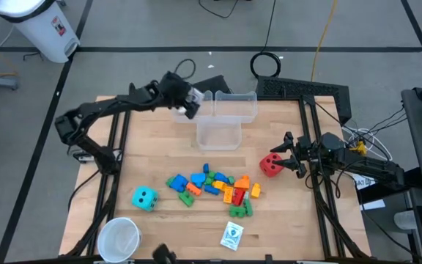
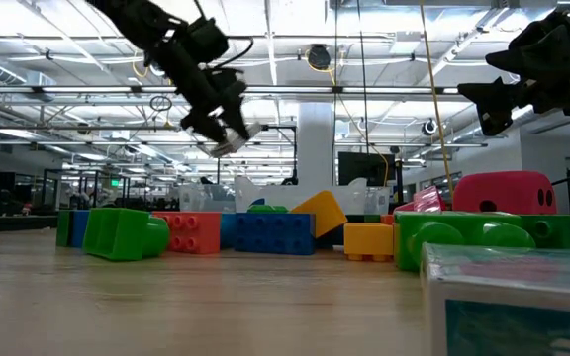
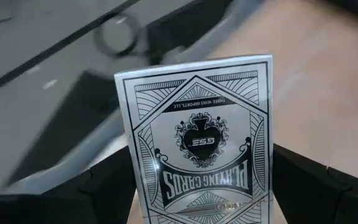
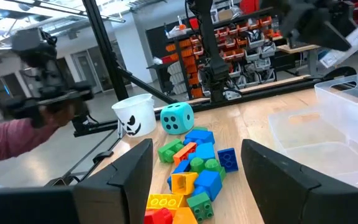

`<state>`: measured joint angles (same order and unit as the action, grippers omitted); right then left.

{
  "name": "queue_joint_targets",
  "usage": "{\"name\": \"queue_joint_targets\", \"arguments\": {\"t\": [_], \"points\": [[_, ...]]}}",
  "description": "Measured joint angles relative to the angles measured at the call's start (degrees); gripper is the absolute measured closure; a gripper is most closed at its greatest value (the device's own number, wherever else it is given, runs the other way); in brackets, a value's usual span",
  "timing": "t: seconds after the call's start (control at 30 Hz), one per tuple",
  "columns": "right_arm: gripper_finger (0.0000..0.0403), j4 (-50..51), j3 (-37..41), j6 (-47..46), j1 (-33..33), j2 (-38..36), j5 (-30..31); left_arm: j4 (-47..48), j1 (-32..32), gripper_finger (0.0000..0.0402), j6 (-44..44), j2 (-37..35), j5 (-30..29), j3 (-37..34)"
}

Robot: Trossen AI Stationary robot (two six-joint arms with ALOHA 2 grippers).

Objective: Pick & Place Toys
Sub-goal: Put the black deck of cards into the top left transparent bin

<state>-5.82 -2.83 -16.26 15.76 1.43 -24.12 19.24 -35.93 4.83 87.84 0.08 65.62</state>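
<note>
Left gripper [image 1: 190,103]: raised above the tabletop [image 1: 160,147] beside the clear bins [image 1: 222,121], its fingers [image 3: 110,186] closed on a white playing-card box [image 3: 201,143] held upright between them. Right gripper [image 1: 283,154]: raised well above the level of the red die [image 1: 271,165], on the side away from the bins; fingers [image 4: 129,174] parted with nothing between them. Block pile [image 1: 215,187]: on the tabletop in front of the bins, cyan die [image 1: 144,197] and white cup [image 1: 119,237] to one side, a white card [image 1: 232,235] in front of the pile.
</note>
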Motion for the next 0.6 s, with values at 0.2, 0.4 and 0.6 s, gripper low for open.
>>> {"name": "queue_joint_targets", "arguments": {"t": [0.2, 0.4, 0.6], "points": [[0.0188, 0.00, 0.00, -0.01, 0.01, 0.00, 0.00, 6.14, -4.10, 0.0086, -8.64, 0.08, -4.84, 0.40], [0.0188, 0.00, 0.00, -0.01, 0.01, 0.00, 0.00, 8.30, -4.87, 0.0088, -11.06, 3.46, -5.12, 0.40], [0.0188, 0.02, 0.00, -0.01, 0.01, 0.00, 0.00, 13.56, -4.83, 0.0087, -15.13, 9.12, -8.23, 5.74]]}}
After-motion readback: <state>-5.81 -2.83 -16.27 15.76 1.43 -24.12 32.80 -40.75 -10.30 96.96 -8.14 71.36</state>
